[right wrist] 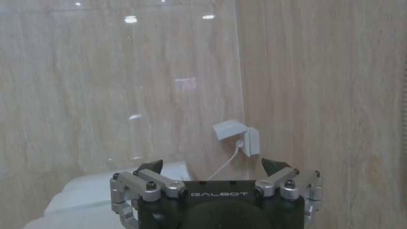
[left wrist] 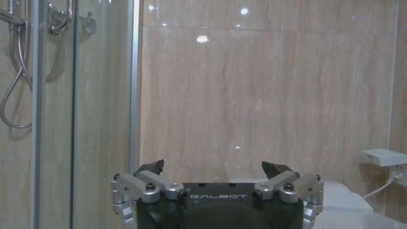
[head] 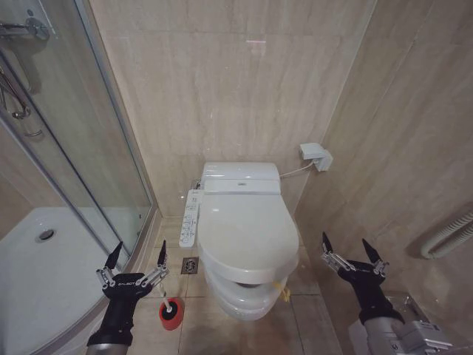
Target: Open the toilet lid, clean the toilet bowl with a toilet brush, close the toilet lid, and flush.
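Writing: "GALBOT" in white on the black body of both grippers, readable in both wrist views; fainter on the left one in head view. Toilet tank top has a small grey label, too small to read.
Left gripper: low at the robot's left, over the floor between shower tray and toilet; fingers spread wide, nothing between them. Left wrist view shows the same gap.
Right gripper: low at right, beside the toilet near the side wall; fingers apart, holding nothing. Also.
Toilet lid: not fully down, slightly raised at the front; long axis runs from tank at back wall toward the robot, rounded front end nearest. Yellow cord tied at its front right edge.
Toilet bowl: only outer ceramic front shows under the lid; inside hidden.
Toilet brush: white handle upright, poss. tilted slightly, in red holder on the floor left of the toilet, just beside the left gripper, not touching as far as I can tell.
Control panel: along toilet's left side, buttons unreadable.
View diffs: left wrist view shows glass shower door, hose; right wrist view shows wall socket box w/ cable, seen closer than in head view.
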`<state>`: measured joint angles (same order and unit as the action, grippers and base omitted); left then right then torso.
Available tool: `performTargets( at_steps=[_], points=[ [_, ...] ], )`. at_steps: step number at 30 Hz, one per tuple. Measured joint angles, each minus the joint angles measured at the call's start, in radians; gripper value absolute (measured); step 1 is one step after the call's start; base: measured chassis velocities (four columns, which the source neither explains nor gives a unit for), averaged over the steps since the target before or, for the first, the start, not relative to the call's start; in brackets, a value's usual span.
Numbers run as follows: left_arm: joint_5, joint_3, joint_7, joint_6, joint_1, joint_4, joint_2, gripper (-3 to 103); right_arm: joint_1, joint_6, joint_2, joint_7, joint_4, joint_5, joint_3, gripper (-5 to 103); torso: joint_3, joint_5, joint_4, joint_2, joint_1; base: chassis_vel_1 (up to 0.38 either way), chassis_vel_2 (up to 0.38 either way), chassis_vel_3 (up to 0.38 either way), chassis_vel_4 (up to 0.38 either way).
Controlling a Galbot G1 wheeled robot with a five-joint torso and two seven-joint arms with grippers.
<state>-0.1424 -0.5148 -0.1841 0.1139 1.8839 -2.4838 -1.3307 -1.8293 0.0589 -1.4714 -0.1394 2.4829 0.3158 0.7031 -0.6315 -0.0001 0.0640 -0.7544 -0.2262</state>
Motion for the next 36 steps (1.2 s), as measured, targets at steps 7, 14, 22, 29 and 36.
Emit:
performTargets(
  at_steps=[7,14,22,29,36],
  points=[
    [0.0,0.0,0.0,0.0,0.0,0.0,0.0,100,-0.006,0.001,0.001,0.001,0.016,0.001,-0.004,100,0.0,0.0,0.0,0.0,0.0,0.0,0.0,0.0,0.0],
    [0.0,0.0,0.0,0.0,0.0,0.0,0.0,100,-0.016,0.002,0.007,0.005,0.017,0.002,-0.001,100,0.0,0.0,0.0002,0.0,0.0,0.0,0.0,0.0,0.0],
    [0.0,0.0,0.0,0.0,0.0,0.0,0.0,100,-0.016,-0.001,0.006,0.015,0.018,-0.011,0.005,100,0.0,0.0001,0.0001,0.0,0.0,0.0,0.0,0.0,0.0],
    [0.0,0.0,0.0,0.0,0.0,0.0,0.0,100,-0.017,-0.01,0.012,0.033,0.018,-0.03,0.006,100,0.0,0.0001,0.0,0.0,0.0,0.0,0.0,0.0,0.0],
    [0.0,0.0,0.0,0.0,0.0,0.0,0.0,100,-0.016,-0.016,0.016,0.04,0.019,-0.039,0.01,100,0.0,0.0001,0.0001,0.0,0.0,0.0,0.0,0.0,0.0]
  ],
)
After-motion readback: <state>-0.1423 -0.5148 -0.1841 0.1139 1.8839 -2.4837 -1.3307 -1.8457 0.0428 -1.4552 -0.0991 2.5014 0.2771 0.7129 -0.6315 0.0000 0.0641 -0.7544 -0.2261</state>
